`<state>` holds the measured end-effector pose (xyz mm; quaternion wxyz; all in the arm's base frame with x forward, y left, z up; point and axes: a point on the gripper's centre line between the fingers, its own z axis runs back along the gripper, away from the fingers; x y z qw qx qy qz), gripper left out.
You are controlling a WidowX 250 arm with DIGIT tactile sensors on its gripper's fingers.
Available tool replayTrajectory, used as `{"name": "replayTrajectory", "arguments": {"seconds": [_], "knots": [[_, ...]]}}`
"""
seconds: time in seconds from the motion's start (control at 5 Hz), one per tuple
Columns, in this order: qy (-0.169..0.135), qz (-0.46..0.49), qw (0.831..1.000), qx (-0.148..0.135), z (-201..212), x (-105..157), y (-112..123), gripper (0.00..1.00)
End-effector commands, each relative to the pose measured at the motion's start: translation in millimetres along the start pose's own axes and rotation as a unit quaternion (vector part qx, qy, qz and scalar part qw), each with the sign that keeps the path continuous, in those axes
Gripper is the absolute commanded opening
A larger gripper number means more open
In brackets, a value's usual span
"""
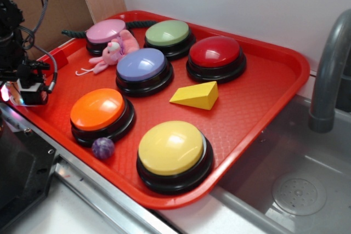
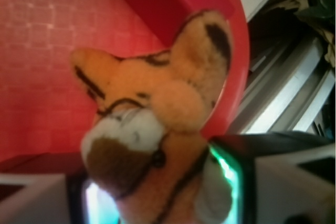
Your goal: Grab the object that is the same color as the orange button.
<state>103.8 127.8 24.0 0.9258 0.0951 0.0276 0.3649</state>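
Observation:
The orange plush tiger [image 2: 152, 93], with black stripes and a white muzzle, fills the wrist view. It sits between my gripper's [image 2: 163, 198] two fingers, which press on its body from both sides. In the exterior view my gripper [image 1: 30, 89] hangs at the far left edge of the red tray [image 1: 258, 108], above its rim; the tiger is not discernible there. The orange button [image 1: 98, 109], a glossy dome on a black base, stands on the tray's front left, to the right of my gripper.
On the tray stand a yellow button [image 1: 171, 147], red button [image 1: 215, 52], blue button [image 1: 141, 64], green button [image 1: 167, 33] and pink button [image 1: 106, 30]. A pink bunny [image 1: 112, 52], yellow wedge [image 1: 196, 95] and purple ball [image 1: 102, 148] lie between them. A grey faucet [image 1: 329, 69] and sink are at right.

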Motion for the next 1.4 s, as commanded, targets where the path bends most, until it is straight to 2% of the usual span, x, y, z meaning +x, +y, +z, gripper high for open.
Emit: {"name": "replayTrajectory", "arguments": {"seconds": [0.0,0.2,0.4,0.6,0.8,1.0,1.2], "knots": [[-0.030,-0.041,0.999,-0.002,19,6,-2,0.00],[-0.046,-0.084,0.995,0.040,42,8,-17,0.00],[-0.062,-0.150,0.987,0.008,75,5,-42,0.00],[-0.079,-0.223,0.970,-0.061,116,-5,-75,0.00],[-0.079,-0.283,0.952,-0.086,147,-16,-104,0.00],[-0.118,-0.337,0.927,-0.112,177,-28,-136,0.00],[-0.121,-0.380,0.911,-0.108,187,-33,-161,0.00]]}}
